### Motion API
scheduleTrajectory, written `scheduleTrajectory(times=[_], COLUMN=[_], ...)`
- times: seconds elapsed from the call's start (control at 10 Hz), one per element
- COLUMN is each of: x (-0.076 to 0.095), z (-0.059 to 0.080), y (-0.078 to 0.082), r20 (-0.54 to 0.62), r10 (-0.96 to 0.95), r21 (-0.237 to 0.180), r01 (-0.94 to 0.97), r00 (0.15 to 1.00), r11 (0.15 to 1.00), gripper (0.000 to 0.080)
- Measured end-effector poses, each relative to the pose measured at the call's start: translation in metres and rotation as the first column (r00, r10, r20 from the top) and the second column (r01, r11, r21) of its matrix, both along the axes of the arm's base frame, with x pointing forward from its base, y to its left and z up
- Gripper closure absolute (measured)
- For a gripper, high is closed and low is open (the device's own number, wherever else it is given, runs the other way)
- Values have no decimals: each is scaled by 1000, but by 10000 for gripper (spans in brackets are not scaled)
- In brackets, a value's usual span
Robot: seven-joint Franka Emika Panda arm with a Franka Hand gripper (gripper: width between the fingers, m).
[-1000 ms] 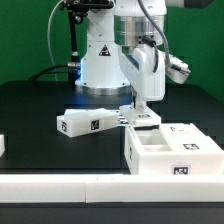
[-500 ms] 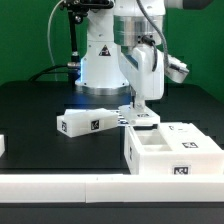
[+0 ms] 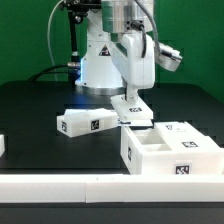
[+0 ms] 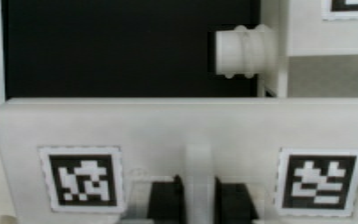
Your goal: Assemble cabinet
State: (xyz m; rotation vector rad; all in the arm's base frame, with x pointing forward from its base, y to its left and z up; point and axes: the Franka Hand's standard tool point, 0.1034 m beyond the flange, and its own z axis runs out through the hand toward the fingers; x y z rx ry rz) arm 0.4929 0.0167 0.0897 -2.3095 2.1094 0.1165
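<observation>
- On the exterior view's left, the loose panel (image 3: 88,122) is lying flat on the black table (image 3: 35,110). Its nearer end is sitting just beside the piece I am carrying. If I am swinging my load low, its corner could be clipping this panel and skewing it out of place.
- In the middle, my gripper (image 3: 131,98) is pinching the held panel (image 3: 135,108), which is hanging tilted above the table. In the wrist view my fingers (image 4: 158,200) are pressing in on a narrow strip of the held panel (image 4: 176,125), between its two tags. With so slim a hold, the panel could be pivoting or slipping as I am tipping it. I would then be bringing it to the joint crooked.
- Beyond the held panel, the wrist view is showing a small knob (image 4: 243,50) on another white part. I cannot tell which part is carrying it.
- On the exterior view's right, the cabinet box (image 3: 150,162) is resting on the table with its open compartments facing up. It is sitting below my gripper and toward that side, close by. The held panel's lower edge is hovering near the box's rim, and I cannot tell whether they are touching. Coming down misaligned, I would be catching that rim and shoving the box.
</observation>
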Motion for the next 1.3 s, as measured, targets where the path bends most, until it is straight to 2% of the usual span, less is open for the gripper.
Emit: scheduleTrajectory(times=[0.9, 1.1, 1.3], x=[-1, -11, -19], z=[-4, 0, -1], y=[0, 0, -2], r20=[-7, -49, -73], r10=[-22, 2, 17], r21=[-10, 29, 42], r01=[22, -1, -14], r00=[1000, 999, 997], r11=[1000, 1000, 999], gripper=[732, 732, 732])
